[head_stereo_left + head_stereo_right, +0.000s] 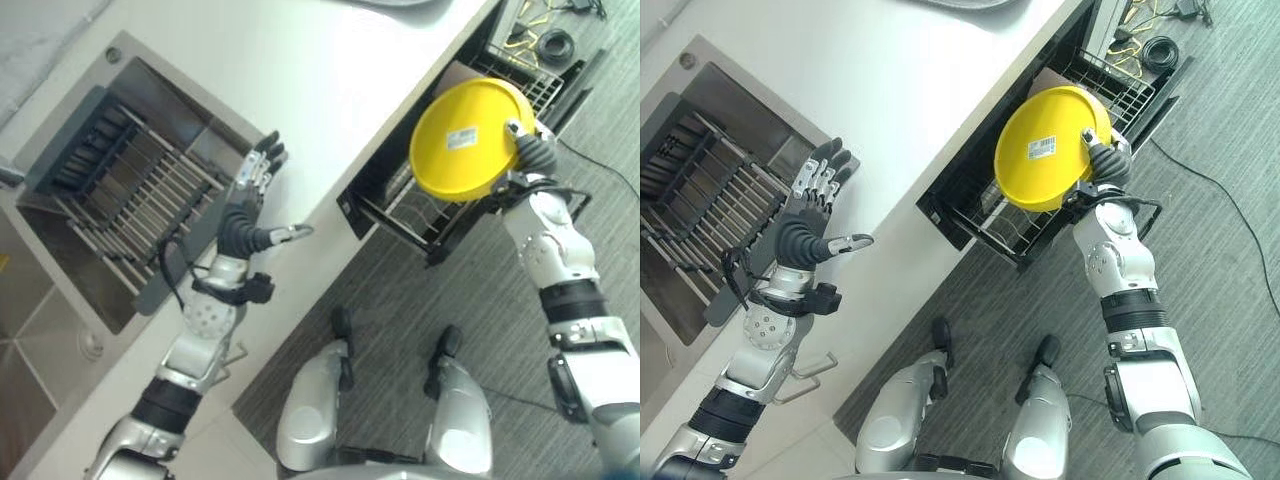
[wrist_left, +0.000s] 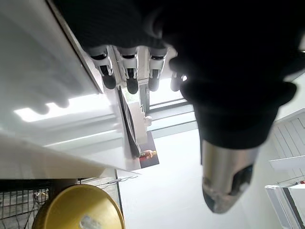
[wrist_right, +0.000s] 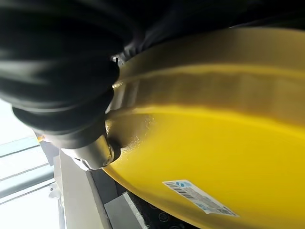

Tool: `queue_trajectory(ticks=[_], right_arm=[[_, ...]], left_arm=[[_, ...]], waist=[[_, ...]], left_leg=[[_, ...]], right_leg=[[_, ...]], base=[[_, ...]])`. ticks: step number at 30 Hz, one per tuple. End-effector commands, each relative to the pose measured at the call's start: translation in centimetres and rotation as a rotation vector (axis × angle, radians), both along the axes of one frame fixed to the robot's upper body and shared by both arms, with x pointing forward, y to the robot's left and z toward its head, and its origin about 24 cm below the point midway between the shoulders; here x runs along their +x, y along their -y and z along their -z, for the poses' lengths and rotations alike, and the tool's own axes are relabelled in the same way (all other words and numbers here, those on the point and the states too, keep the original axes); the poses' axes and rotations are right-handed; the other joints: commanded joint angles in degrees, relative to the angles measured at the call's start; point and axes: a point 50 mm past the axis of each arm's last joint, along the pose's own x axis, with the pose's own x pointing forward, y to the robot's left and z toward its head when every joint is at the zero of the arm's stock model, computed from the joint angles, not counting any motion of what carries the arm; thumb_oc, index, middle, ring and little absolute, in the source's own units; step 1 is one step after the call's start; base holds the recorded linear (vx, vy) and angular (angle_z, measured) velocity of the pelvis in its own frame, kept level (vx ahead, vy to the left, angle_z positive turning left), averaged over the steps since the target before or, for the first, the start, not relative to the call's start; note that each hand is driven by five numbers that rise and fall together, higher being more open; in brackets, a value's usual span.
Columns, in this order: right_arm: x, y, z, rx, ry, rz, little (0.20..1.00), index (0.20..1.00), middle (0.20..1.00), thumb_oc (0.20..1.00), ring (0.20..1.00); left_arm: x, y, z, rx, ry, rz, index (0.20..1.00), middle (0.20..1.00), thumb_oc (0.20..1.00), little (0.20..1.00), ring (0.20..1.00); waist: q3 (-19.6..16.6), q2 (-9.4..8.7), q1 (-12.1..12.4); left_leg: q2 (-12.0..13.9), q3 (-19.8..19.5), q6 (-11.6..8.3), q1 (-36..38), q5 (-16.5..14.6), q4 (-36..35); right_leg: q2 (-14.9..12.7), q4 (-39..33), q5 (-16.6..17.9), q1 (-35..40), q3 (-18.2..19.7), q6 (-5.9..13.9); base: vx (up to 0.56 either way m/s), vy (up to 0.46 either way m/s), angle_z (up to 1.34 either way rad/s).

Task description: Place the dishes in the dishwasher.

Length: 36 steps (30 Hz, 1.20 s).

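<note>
1. My right robot hand (image 1: 1102, 158) is clamped on the rim of the yellow plate (image 1: 1045, 147), thumb across its sticker-bearing underside, holding it tilted on edge above the pulled-out dishwasher rack (image 1: 1040, 215).
2. To do this well, I judge I should lower the plate edge-first between the rack's wires, keep it clear of the tabletop (image 1: 330, 70) edge above the rack, and let go only once it is seated.
3. My left robot hand (image 1: 255, 185) hovers over the tabletop beside the rack, fingers straight, holding nothing.
4. Beside the plate I can make out a pinkish-brown item in the rack.
5. The sink (image 1: 60, 290), far from the rack, holds a dark drying grid (image 1: 120, 180).
</note>
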Motion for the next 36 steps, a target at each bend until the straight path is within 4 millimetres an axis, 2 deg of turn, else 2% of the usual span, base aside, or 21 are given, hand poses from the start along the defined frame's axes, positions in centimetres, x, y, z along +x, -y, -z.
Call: queue_trajectory(ticks=[1,9,13,15,16,22,27,30,32,34,36], right_arm=[[0.0,-0.4,-6.8,-0.147,0.207,0.021,0.200,0.200,0.200,0.200,0.200],[1.1,-0.3,-7.9,-0.385,0.166,0.088,0.200,0.200,0.200,0.200,0.200],[1.4,0.1,-7.2,-0.441,0.140,0.093,0.200,0.200,0.200,0.200,0.200],[1.5,0.2,-7.5,-0.501,0.150,0.107,0.200,0.200,0.200,0.200,0.200],[1.6,0.0,-8.0,-0.569,0.157,0.116,0.200,0.200,0.200,0.200,0.200],[2.1,-1.1,-9.6,-0.810,0.165,0.129,0.200,0.200,0.200,0.200,0.200],[2.7,-1.6,-9.6,-0.879,0.168,0.129,0.200,0.200,0.200,0.200,0.200],[2.8,-2.9,-10.4,-1.061,0.215,0.154,0.200,0.200,0.200,0.200,0.200],[2.6,-3.4,-11.5,-1.235,0.258,0.232,0.200,0.200,0.200,0.200,0.200],[2.5,-3.5,-12.1,-1.304,0.269,0.265,0.200,0.200,0.200,0.200,0.200],[2.6,-3.8,-12.9,-1.489,0.286,0.321,0.200,0.200,0.200,0.200,0.200]], left_arm=[[-1.0,0.4,-0.9,0.005,0.067,0.045,1.000,1.000,1.000,1.000,1.000],[-0.9,0.7,-1.3,-0.005,0.081,0.063,1.000,1.000,1.000,1.000,1.000],[-1.0,1.1,-1.8,0.016,0.109,0.074,1.000,1.000,1.000,1.000,1.000],[-1.0,1.4,-2.1,0.032,0.124,0.078,1.000,1.000,1.000,1.000,1.000],[-1.0,1.5,-2.1,0.043,0.127,0.084,1.000,1.000,1.000,1.000,1.000],[-0.8,1.8,-2.3,0.069,0.135,0.095,1.000,1.000,1.000,1.000,1.000],[-0.5,2.2,-1.9,0.097,0.111,0.082,1.000,1.000,1.000,1.000,1.000],[-0.3,2.2,-1.7,0.094,0.116,0.072,1.000,1.000,1.000,1.000,1.000],[-0.3,2.2,-1.6,0.101,0.117,0.074,1.000,1.000,1.000,1.000,1.000],[-0.4,2.2,-1.5,0.105,0.120,0.078,1.000,1.000,1.000,1.000,1.000],[-0.5,2.1,-1.5,0.111,0.128,0.086,1.000,1.000,1.000,1.000,1.000]], waist=[[-1.0,-0.13,1.1],[-1.0,0.16,2.6],[-1.0,-0.45,3.5],[-1.0,-0.92,3.9],[-1.0,-1.25,4.2],[-1.0,-1.64,5.3],[-1.0,-1.63,6.2],[-1.0,-1.35,6.6],[-1.0,-1.27,6.9],[-1.0,-1.30,7.2],[-1.0,-1.60,7.8]], left_leg=[[-3.2,-6.4,1.77,-2.9,-6.8,4.3],[-3.3,-7.3,1.51,-5.6,-6.5,5.3],[-3.3,-7.8,1.85,-7.6,-6.6,6.3],[-3.2,-8.0,1.88,-8.6,-6.7,6.8],[-3.2,-8.6,1.48,-8.4,-7.8,7.2],[-3.4,-9.4,1.21,-10.9,-7.6,7.9],[-3.5,-10.1,1.09,-13.1,-7.6,8.9],[-3.6,-10.4,1.09,-14.0,-7.4,9.1],[-3.7,-10.9,1.04,-14.7,-7.3,9.4],[-3.8,-11.2,0.99,-14.9,-7.3,9.6],[-3.9,-11.6,0.91,-15.6,-7.4,10.0]], right_leg=[[2.1,6.8,-7.7,-3.1,1.9,-1.94],[2.1,8.3,-8.2,-5.3,1.5,-2.19],[2.1,8.8,-8.0,-6.6,1.0,-2.01],[2.1,9.1,-8.1,-7.2,0.7,-2.01],[2.3,9.6,-9.0,-7.0,1.3,-1.46],[2.4,9.6,-8.7,-8.5,0.6,-1.30],[2.2,9.8,-8.3,-9.9,0.1,-1.17],[2.2,9.7,-8.1,-10.7,0.0,-1.19],[2.2,9.8,-8.0,-11.1,0.0,-1.14],[2.2,9.8,-8.0,-11.1,-0.2,-1.17],[2.2,9.4,-7.8,-11.1,-0.5,-1.06]], base=[[0.00,0.000,0.00],[0.00,0.026,0.04],[0.00,-0.004,0.06],[0.03,-0.057,0.15],[0.06,-0.079,0.18],[0.00,-0.043,0.07],[-0.01,-0.026,0.04],[0.00,0.000,0.00],[0.00,0.000,0.00],[0.00,0.000,0.00],[0.00,-0.022,0.00]])
